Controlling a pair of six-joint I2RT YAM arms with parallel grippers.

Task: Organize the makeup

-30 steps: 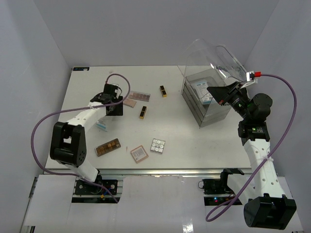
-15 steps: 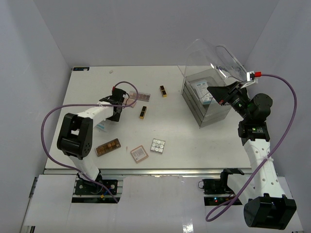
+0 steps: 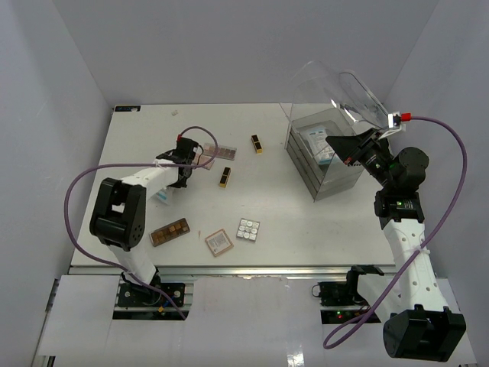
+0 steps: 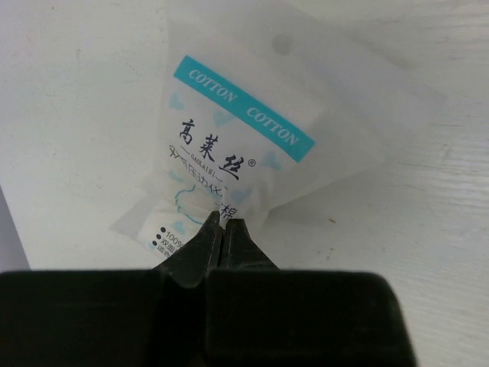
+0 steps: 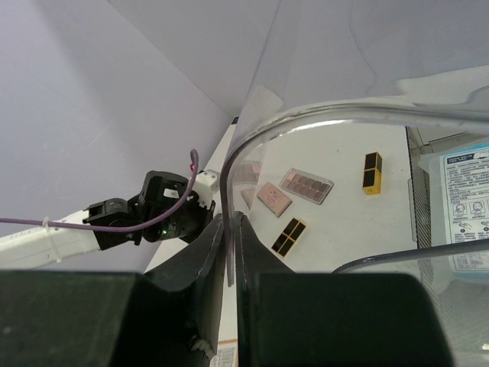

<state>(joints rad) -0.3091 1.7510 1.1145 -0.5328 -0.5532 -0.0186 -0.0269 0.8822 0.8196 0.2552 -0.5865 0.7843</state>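
Observation:
My left gripper (image 4: 223, 222) is shut on the lower edge of a white-blue cotton packet (image 4: 229, 145), which lies on the white table; in the top view the packet (image 3: 162, 197) shows under my left wrist (image 3: 183, 157). My right gripper (image 5: 231, 222) is shut on the rim of the clear domed lid (image 5: 321, 115), holding it raised over the clear box (image 3: 325, 164). On the table lie a pink pan palette (image 3: 218, 151), a brown pan palette (image 3: 170, 232), a pinkish square compact (image 3: 218, 242), a silvery grid palette (image 3: 247, 229) and two dark-gold pieces (image 3: 257, 143) (image 3: 225, 177).
The clear box stands at the back right with a white-blue packet (image 3: 321, 143) inside. Purple cables loop from both arms. The table's front edge runs just below the compact and the brown palette. White walls close in the left, back and right sides.

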